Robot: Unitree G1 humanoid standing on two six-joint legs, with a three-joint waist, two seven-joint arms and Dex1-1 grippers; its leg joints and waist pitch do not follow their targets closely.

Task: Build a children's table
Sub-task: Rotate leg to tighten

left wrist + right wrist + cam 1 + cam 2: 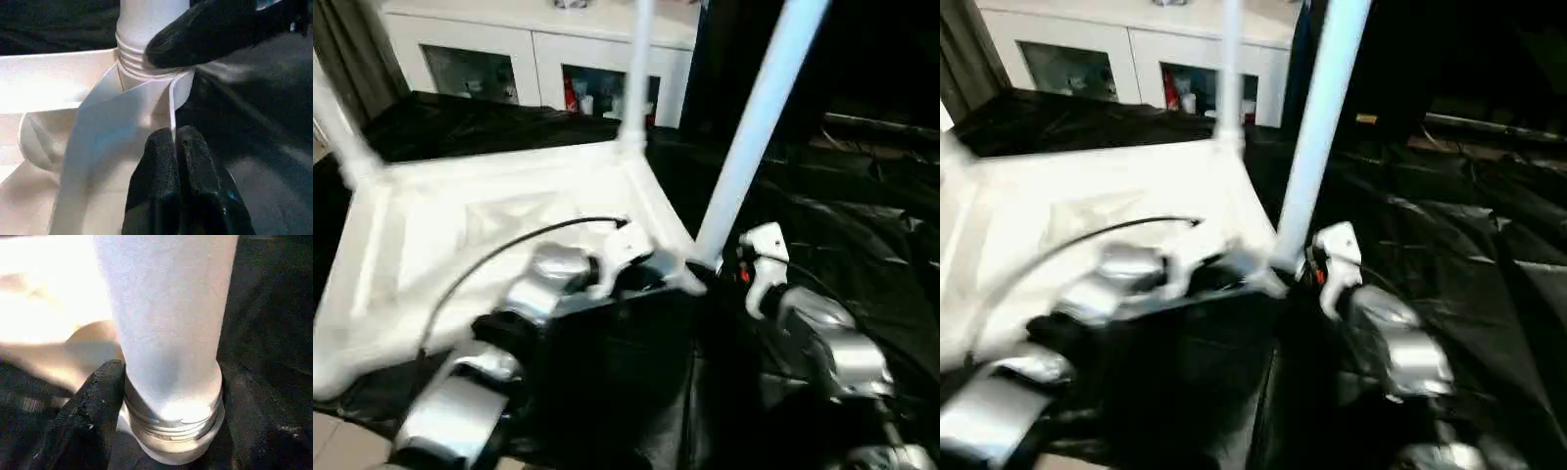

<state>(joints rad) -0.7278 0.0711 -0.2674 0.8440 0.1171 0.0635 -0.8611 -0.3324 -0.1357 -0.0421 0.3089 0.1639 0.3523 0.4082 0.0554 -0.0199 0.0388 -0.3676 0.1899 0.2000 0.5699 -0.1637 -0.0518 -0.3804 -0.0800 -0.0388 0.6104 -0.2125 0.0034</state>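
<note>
The children's table lies upside down on black cloth, its white top (460, 235) showing the underside. At the near right corner a white leg (759, 117) stands tilted in its round socket (182, 93). My right gripper (713, 266) is closed round that leg's ribbed collar (171, 426), and one of its black fingers (98, 401) presses against the collar. My left gripper (175, 142) is shut, pinching the top's thin rim just beside the same socket.
Two more legs stand up from the far corners (636, 69) (337, 127). A white cabinet (538, 54) with glass doors runs along the back. Crumpled black cloth (862, 196) covers the ground to the right. A black cable (499, 250) arcs over my left forearm.
</note>
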